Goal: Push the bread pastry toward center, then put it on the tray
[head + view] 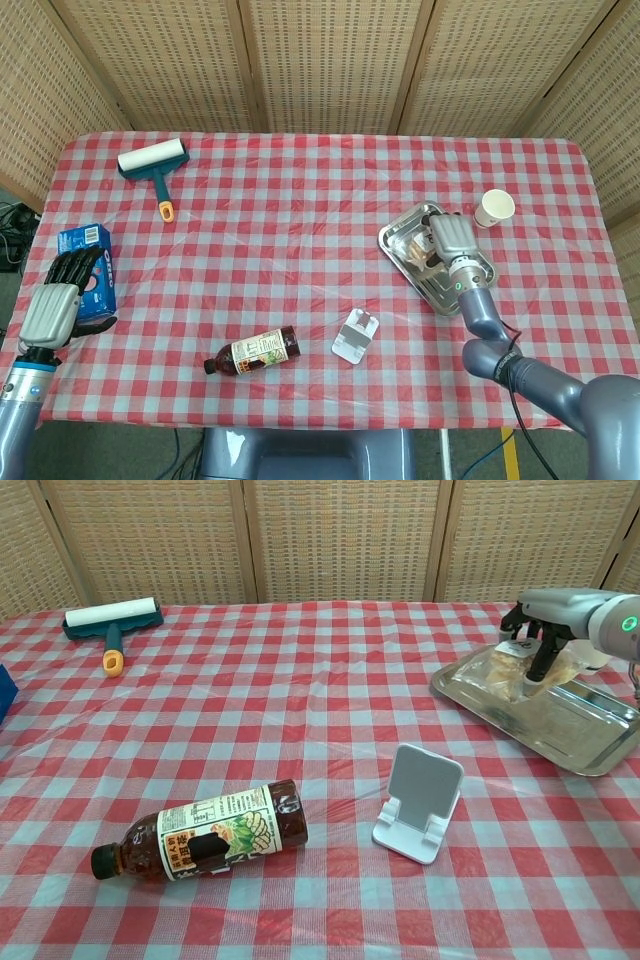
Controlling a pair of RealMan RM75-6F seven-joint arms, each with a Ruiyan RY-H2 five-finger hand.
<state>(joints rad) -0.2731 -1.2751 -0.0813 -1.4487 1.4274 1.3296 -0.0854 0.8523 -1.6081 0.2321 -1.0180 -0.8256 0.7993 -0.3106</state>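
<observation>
The bread pastry point(508, 670), in a clear wrapper, lies low over the far-left part of the silver tray point(560, 727). My right hand point(546, 643) holds it from above, fingers and thumb pinching the wrapper. In the head view the right hand point(452, 240) covers most of the pastry point(427, 254), and the tray point(400, 236) shows around it. Whether the pastry rests on the tray floor cannot be told. My left hand point(55, 303) hangs at the table's left edge beside a blue biscuit box point(88, 270), holding nothing, its fingers apart.
A paper cup point(494, 207) stands just beyond the tray. A white phone stand point(420, 802) and a lying brown bottle point(200, 832) sit near the front. A lint roller point(153, 165) lies at the back left.
</observation>
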